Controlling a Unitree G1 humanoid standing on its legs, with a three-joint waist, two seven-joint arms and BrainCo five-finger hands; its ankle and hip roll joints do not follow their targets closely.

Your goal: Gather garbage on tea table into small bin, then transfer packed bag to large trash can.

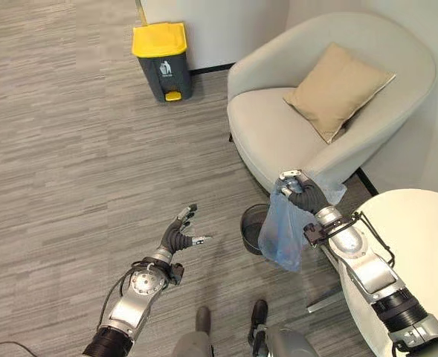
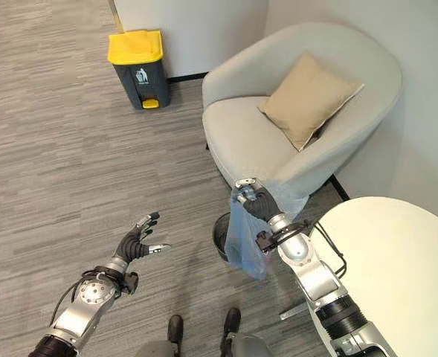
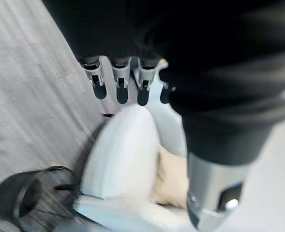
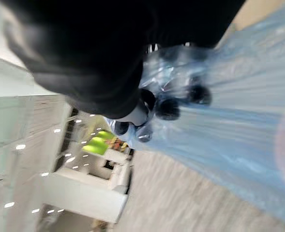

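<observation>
Biggest thing in the room is the grey armchair (image 1: 330,104) with a tan cushion (image 1: 336,89) leaning against its back, and just right of it the edge of the round white table (image 1: 416,253) pokes in. Over by the far wall there's the large can (image 1: 161,61), dark grey with a yellow lid, well apart from everything else. The small bin (image 1: 250,229) sits on the floor right in front of the chair, between chair and table. The blue bag (image 1: 284,230) is up out of it, hanging beside and partly in front of the bin, its top bunched in the right hand (image 1: 302,190), whose fingers are curled tight round the plastic; the wrist view shows the dark tips dug into the crinkled film. The left hand (image 1: 181,233) is off to the side over bare floor, fingers spread and loose, holding nothing.
</observation>
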